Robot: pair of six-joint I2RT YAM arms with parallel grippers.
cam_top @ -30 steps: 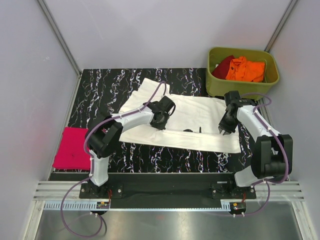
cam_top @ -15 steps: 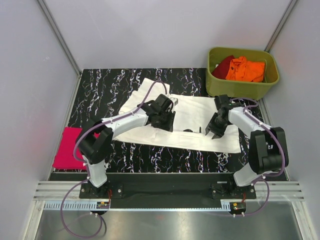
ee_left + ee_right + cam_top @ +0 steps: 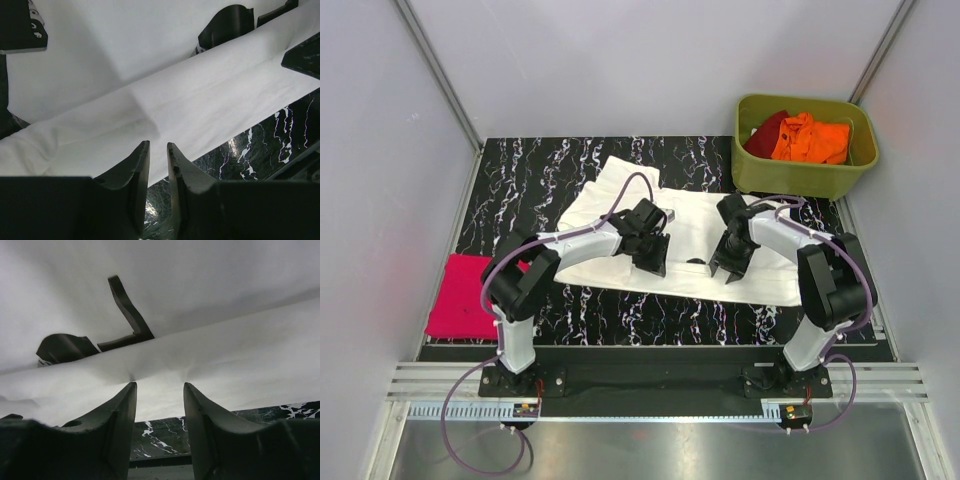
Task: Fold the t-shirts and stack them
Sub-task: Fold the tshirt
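Observation:
A white t-shirt [image 3: 700, 215] lies spread on the black marbled table [image 3: 520, 180], with a long fold along its near side. Its small black chest print [image 3: 697, 262] sits between my grippers. My left gripper [image 3: 652, 257] hangs over the near fold, left of the print. In the left wrist view [image 3: 157, 145] its jaws stand a narrow gap apart with nothing between them. My right gripper [image 3: 725, 266] is open. In the right wrist view [image 3: 160, 385] its tips touch the folded edge of the shirt [image 3: 200, 290]. A folded magenta-pink t-shirt [image 3: 465, 295] lies at the near left.
An olive-green tub [image 3: 750, 175] stands at the far right corner, holding an orange t-shirt [image 3: 812, 138] and a dark red one [image 3: 765, 130]. Grey walls close in the table on the left, back and right.
Both grippers have moved toward the near edge of the white shirt and toward each other. The right one has come well to the left, and the left one slightly nearer.

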